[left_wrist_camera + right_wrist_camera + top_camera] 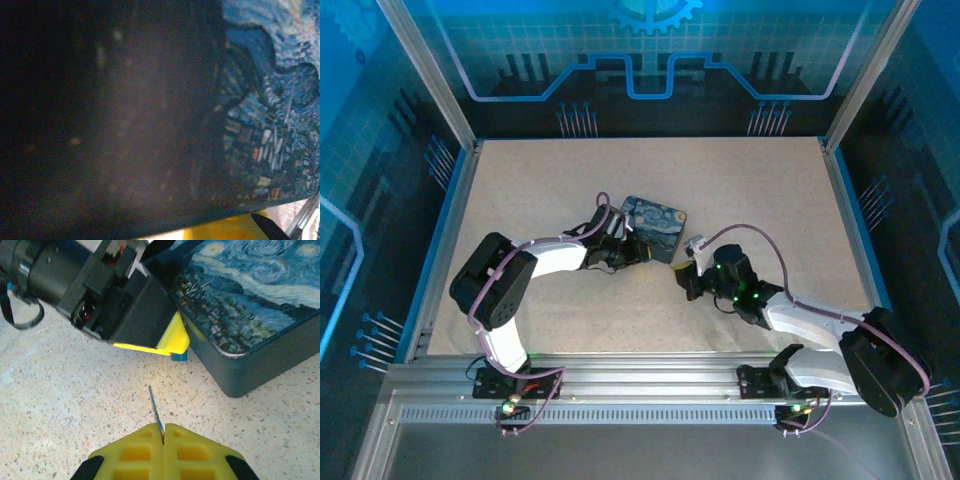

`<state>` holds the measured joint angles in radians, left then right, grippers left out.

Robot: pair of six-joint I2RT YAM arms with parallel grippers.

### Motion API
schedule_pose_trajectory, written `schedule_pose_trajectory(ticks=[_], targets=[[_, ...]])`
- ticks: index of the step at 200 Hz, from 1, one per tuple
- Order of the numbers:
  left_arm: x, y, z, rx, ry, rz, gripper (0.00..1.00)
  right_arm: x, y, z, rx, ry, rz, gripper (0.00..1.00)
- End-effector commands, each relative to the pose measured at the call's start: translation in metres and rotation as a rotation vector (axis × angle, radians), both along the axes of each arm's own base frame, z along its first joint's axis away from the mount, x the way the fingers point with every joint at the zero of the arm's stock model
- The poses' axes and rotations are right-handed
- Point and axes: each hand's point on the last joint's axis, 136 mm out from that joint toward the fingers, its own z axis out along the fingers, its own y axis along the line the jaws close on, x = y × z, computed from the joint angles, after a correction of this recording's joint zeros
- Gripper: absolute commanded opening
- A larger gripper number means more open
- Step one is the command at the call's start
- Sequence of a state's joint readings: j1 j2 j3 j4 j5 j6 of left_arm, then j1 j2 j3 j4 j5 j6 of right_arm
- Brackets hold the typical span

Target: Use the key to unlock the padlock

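Observation:
My right gripper (163,432) is shut on the key (155,407), a thin silvery sliver pointing forward and a little left from between the yellow fingers, above the speckled table. Ahead of it, my left gripper (172,337) rests against the near left corner of the dark blue swirl-painted tin (250,305). In the left wrist view a dark blur covers most of the frame, with the tin (270,100) at the right and a yellow finger (225,232) at the bottom. The padlock is hidden. From above, the left gripper (628,247) is at the tin (657,222) and the right gripper (688,268) lies just right of it.
A small blue piece (179,356) sticks out under the left gripper's yellow fingertip; I cannot tell what it is. Aluminium rails (620,375) and blue walls frame the speckled table (750,180).

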<state>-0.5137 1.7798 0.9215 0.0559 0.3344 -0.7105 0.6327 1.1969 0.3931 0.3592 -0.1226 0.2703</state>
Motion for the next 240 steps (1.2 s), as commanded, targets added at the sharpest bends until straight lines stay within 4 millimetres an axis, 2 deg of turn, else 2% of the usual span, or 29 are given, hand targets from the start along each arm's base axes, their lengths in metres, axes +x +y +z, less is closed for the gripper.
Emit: schedule_pose_trajectory(ticks=[1, 33, 105, 165, 240], targets=[[0.004, -0.015, 0.035, -0.088, -0.015, -0.001, 0.09, 0.009, 0.004, 0.0, -0.021, -0.079, -0.009, 0.0], [0.004, -0.017, 0.04, -0.113, -0.006, 0.014, 0.09, 0.013, 0.019, -0.008, -0.039, -0.104, 0.034, 0.0], [0.003, -0.023, 0.05, -0.179, 0.01, 0.04, 0.09, 0.028, 0.036, -0.024, -0.057, -0.113, 0.053, 0.0], [0.002, -0.026, 0.054, -0.194, 0.01, 0.044, 0.08, 0.039, 0.037, -0.031, -0.037, -0.111, 0.021, 0.0], [0.001, -0.027, 0.05, -0.191, 0.016, 0.043, 0.07, 0.05, 0.028, -0.035, -0.009, -0.076, -0.018, 0.0]])
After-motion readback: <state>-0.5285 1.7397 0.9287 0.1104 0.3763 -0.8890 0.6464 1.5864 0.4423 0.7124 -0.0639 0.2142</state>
